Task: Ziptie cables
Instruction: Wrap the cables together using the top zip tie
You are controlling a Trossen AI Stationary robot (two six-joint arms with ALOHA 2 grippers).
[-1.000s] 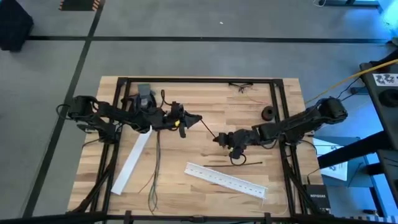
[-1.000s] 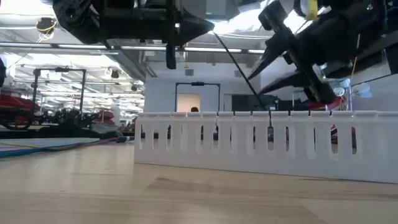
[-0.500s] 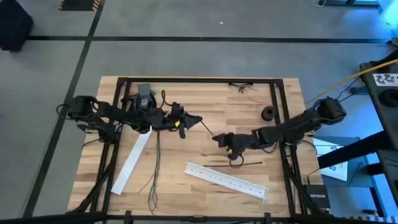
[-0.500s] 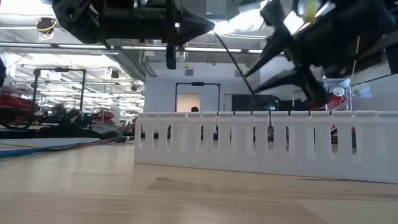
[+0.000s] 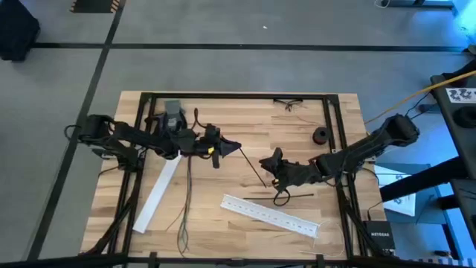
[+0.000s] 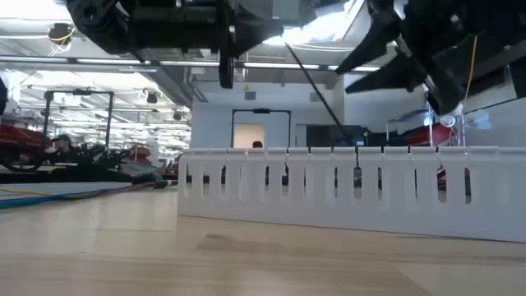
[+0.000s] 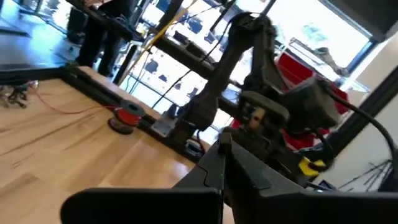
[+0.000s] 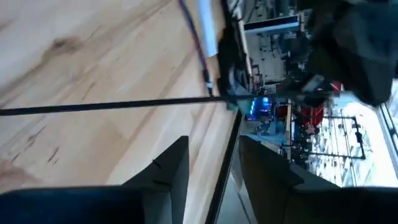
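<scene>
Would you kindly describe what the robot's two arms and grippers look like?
Both arms are dark, jointed and slender, with thin dark cables looping off them. The left gripper tapers to a sharp point beside a yellow mark. The right gripper has flat, black, blade-like fingers.

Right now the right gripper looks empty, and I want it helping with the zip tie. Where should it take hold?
Probably the free lower end of the zip tie. The left gripper is shut on its upper end, and the strip slants down from there, stiff and straight. Bring the open right gripper in from its own side, fingers closing across the strip's thin width.
</scene>
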